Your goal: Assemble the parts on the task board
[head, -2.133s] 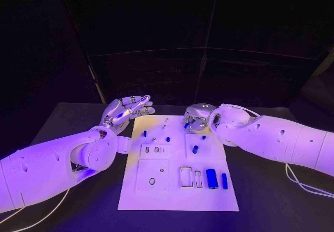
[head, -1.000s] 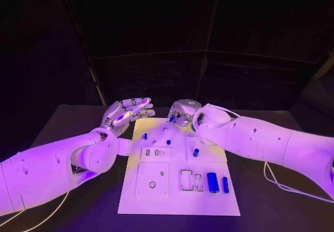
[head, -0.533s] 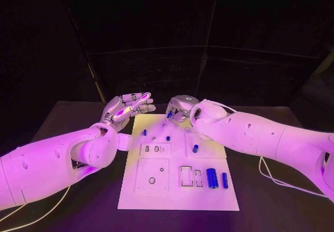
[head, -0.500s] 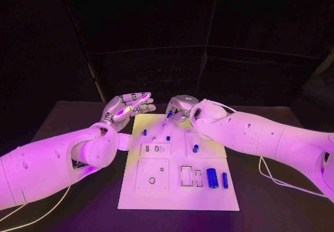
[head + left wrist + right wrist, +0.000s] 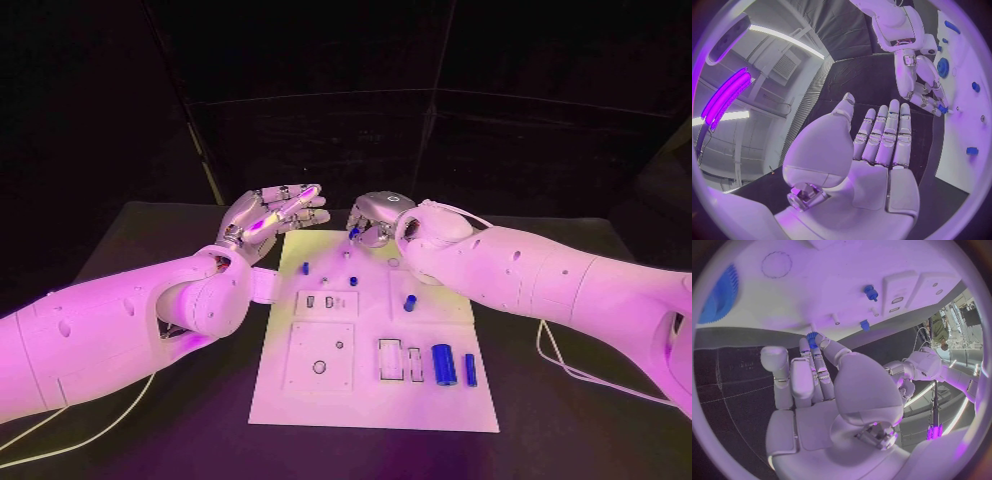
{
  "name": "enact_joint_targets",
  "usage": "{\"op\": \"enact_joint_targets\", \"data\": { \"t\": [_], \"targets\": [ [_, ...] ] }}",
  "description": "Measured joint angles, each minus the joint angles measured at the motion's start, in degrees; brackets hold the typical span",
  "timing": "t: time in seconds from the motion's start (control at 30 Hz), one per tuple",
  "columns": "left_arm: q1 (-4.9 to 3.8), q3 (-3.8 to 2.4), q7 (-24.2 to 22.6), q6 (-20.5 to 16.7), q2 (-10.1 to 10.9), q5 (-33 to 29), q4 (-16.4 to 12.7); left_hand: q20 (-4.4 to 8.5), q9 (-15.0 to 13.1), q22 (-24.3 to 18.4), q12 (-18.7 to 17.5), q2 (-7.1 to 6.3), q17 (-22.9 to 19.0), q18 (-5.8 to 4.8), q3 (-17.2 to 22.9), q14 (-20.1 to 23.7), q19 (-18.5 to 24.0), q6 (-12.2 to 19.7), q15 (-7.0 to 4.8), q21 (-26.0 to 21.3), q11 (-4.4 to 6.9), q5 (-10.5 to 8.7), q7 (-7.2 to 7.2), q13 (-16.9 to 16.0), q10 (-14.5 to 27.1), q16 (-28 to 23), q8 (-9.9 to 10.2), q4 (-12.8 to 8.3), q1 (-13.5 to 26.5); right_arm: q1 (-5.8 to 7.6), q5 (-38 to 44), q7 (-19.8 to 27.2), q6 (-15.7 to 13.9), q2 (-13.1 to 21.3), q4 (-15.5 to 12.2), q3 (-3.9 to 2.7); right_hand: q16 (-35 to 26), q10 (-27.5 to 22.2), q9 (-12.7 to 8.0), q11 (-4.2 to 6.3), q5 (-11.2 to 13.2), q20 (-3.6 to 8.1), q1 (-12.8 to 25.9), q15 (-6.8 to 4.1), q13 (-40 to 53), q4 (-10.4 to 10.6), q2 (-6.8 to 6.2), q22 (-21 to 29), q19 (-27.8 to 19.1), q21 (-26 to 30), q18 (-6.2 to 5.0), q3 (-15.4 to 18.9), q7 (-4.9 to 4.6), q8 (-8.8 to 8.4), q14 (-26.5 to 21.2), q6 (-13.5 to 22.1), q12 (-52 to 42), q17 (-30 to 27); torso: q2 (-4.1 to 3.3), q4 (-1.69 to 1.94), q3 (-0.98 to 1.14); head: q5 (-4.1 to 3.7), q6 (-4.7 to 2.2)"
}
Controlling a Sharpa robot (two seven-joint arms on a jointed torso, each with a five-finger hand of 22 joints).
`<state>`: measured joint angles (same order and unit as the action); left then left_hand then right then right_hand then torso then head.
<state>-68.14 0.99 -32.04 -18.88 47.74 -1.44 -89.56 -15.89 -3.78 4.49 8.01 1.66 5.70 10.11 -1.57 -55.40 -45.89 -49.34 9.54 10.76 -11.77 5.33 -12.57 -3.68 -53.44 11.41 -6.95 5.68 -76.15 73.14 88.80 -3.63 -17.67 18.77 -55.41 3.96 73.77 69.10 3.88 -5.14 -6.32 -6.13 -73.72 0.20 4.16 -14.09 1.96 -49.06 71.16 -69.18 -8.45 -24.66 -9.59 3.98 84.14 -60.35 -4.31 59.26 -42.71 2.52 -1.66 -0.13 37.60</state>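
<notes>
Small blue part point(image 5: 812, 337) pinched in right hand point(image 5: 372, 218) fingertips at task board point(image 5: 289, 390) far edge, axis unclear; left hand point(image 5: 267, 218) empty, fingers straight.

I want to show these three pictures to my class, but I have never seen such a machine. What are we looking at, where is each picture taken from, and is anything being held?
It is a robot with two white arms at a black table. One picture looks down from its head; each round one comes from a wrist camera behind a robot hand. On the table lies the white task board with small blue parts. The right robot hand pinches a small blue part at its fingertips above the board's far end. The left robot hand holds nothing, fingers straight.
</notes>
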Motion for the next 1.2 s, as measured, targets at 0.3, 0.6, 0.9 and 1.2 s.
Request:
{"op": "enact_joint_targets", "data": {
  "t": [0.3, 0.6, 0.9, 1.2],
  "targets": [
    [-0.09, 0.0, 0.16, 0.01, -0.11, 0.0, 0.02, 0.0, 0.0, -0.07, 0.0, 0.0, -0.04, 0.0, 0.0, 0.0, 0.0, 0.0, 0.0, 0.0, 0.0, 0.0, 0.0, 0.0, 0.0, -0.14, 0.23, 0.0, 0.0, -0.05, 0.01, 0.43, 0.95, -0.22, 0.35, 0.0, 0.0, 0.0, 0.0, 0.0, 0.0, 0.0, 0.29, 0.0, 0.0, 0.0, -0.29, 0.01, 0.0, 0.0, 0.0, 0.0, 0.0, 0.0, 0.0, 0.0, 0.0, 0.0, 0.0, -0.03, 0.01, 0.24, -0.01],
    [-0.16, 0.0, 0.34, 0.01, -0.22, 0.0, 0.11, 0.0, 0.0, -0.06, -0.26, 0.0, -0.04, 0.0, -0.16, 0.0, 0.0, 0.0, 0.0, 0.0, 0.0, 0.0, 0.0, -0.01, 0.0, -0.14, 0.23, -0.16, 0.0, -0.04, -0.01, 0.71, 1.21, -0.4, 0.64, -0.01, 0.0, 0.0, -0.01, 0.0, 0.0, 0.0, 0.29, 0.0, -0.04, 0.16, -0.29, 0.04, 0.0, 0.0, 0.0, -0.15, 0.0, 0.0, 0.0, 0.01, 0.22, -0.04, -0.01, -0.03, 0.01, 0.43, 0.07],
    [-0.22, 0.0, 0.46, 0.0, -0.21, 0.0, 0.12, 0.0, -0.01, -0.06, -0.26, 0.0, -0.03, 0.0, -0.16, 0.0, 0.0, 0.0, 0.0, 0.0, 0.0, 0.0, 0.0, -0.01, 0.0, -0.14, 0.23, -0.16, 0.0, -0.04, -0.34, 0.96, 1.51, -0.69, 1.44, 0.01, -1.58, -10.52, -0.27, -2.04, 1.31, -1.54, 1.47, 1.27, -0.62, 2.96, -3.94, 3.33, -2.37, 1.76, 0.0, 1.54, -1.13, -0.37, -0.23, 7.12, 0.67, -3.79, -0.04, -0.09, 0.0, 0.75, 0.23],
    [-0.27, 0.0, 0.53, -0.12, -0.21, 0.0, 0.2, 0.0, -0.01, -0.12, -0.26, 0.01, -0.09, 0.0, -0.16, 0.0, 0.0, 0.0, 0.0, -0.3, -0.22, 0.0, 0.0, -0.01, 0.22, -0.14, 0.23, -0.16, -0.01, -0.05, -0.85, 1.12, 1.76, 0.07, 0.6, 0.01, -1.87, -11.38, -0.12, -2.13, 1.31, -1.56, 1.34, 1.25, -0.5, 3.79, -4.06, 4.26, -2.77, 2.18, 0.0, 2.37, -0.98, -0.37, -0.22, 7.45, 0.14, -4.49, -0.08, -0.06, 0.01, 0.75, 0.13]
  ]
}}
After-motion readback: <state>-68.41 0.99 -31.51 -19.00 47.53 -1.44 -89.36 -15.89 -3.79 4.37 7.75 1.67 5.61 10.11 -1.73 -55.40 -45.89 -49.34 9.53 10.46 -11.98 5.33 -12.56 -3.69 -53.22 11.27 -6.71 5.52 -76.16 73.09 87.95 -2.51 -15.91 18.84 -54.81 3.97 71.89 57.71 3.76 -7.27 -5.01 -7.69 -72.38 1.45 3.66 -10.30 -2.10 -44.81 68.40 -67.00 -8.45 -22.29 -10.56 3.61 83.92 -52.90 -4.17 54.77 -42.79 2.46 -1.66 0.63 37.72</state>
